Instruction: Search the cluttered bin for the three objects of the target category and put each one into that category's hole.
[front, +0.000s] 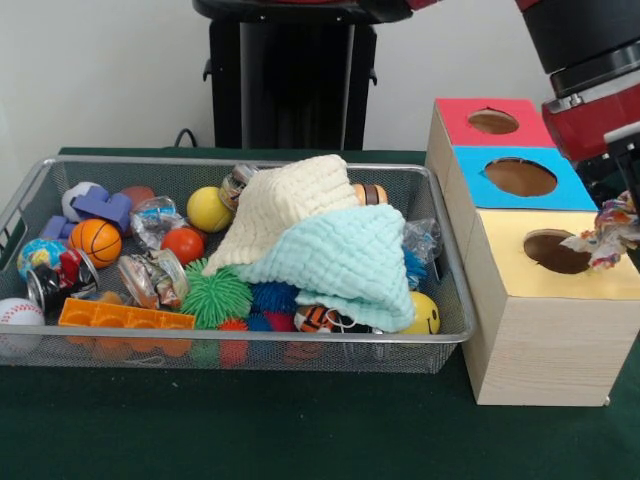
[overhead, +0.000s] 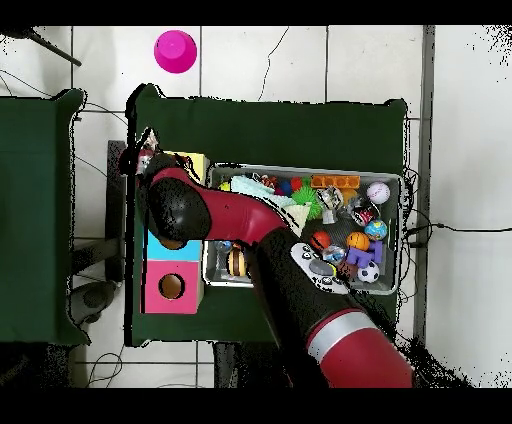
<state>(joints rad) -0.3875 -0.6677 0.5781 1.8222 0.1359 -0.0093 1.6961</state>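
Over the yellow-topped box (front: 560, 290), at the right of the front view, a plastic wad (front: 607, 232) of clear crinkled film with coloured bits hangs just beside the round hole (front: 555, 251), partly overlapping its right edge. The gripper (front: 628, 190) comes in from the right edge above the wad; only its dark body shows, so I cannot tell how the fingers stand or whether they clasp the wad. Behind the yellow box stand the blue-topped box (front: 520, 178) and the red-topped box (front: 490, 121), in a row. The bin (front: 240, 345) sits just left of the boxes, full of clutter: a cream cloth (front: 290, 205) and a mint cloth (front: 345, 262) piled centre, a green spiky ball (front: 215, 296), an orange ball (front: 96, 242), another film wad (front: 156, 218) near the back left. Overhead view: the red arm (overhead: 225, 215) reaches across the bin (overhead: 392, 180) toward the boxes.
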